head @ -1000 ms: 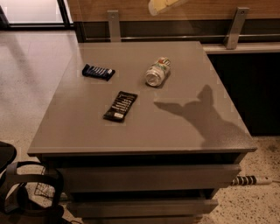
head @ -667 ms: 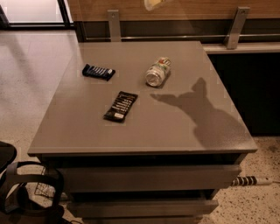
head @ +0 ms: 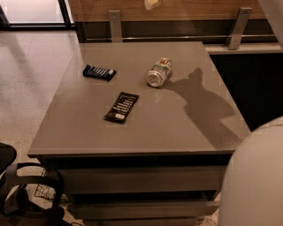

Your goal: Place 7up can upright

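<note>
The 7up can [head: 160, 72] lies on its side on the grey table [head: 88, 132], right of the middle towards the back, with a shiny metal end facing the front left. Only a pale tip of my gripper [head: 152, 3] shows, at the top edge of the camera view, above and behind the can and well clear of it. Its shadow [head: 199, 95] falls on the table just right of the can.
A dark blue snack bar [head: 99, 72] lies at the back left and a black one [head: 121, 107] near the middle. A rail with metal posts [head: 115, 24] runs behind the table. A white rounded part of the robot [head: 256, 176] fills the lower right corner.
The gripper tip has moved left along the top edge, and its shadow has slid left to the can. The white robot part has come into view at the lower right.
</note>
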You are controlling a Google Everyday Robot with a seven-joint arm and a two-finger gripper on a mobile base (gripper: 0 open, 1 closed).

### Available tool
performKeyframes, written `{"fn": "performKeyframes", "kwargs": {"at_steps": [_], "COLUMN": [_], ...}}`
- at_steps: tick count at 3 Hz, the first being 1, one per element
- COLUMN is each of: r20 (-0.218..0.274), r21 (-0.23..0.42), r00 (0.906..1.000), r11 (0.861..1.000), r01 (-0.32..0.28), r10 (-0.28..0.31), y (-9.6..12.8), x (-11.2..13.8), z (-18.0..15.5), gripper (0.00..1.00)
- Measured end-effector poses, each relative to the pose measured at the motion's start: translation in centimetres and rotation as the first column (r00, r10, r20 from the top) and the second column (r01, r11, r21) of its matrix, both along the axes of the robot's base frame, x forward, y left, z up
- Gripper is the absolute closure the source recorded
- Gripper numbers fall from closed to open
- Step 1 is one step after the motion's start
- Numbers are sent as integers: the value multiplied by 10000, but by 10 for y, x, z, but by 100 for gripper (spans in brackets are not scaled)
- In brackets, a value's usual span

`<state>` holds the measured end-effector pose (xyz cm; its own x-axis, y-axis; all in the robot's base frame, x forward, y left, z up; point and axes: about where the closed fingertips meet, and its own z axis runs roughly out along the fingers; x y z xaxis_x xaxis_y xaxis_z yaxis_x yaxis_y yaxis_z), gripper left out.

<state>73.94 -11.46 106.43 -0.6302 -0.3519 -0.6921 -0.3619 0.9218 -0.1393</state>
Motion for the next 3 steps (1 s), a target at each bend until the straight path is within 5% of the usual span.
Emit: {"fn": "performKeyframes", "kwargs": {"at_steps": [1, 3], "r20": [-783, -1756], "r21": [-455, -626], "r00": [9840, 9013], "r11": [9866, 9182], "r01": [1569, 3911], "r10": [-1601, -3959], "y": [-12, 0], "x": [9, 14], "z": [-18, -53], "gripper": [0, 0]}}
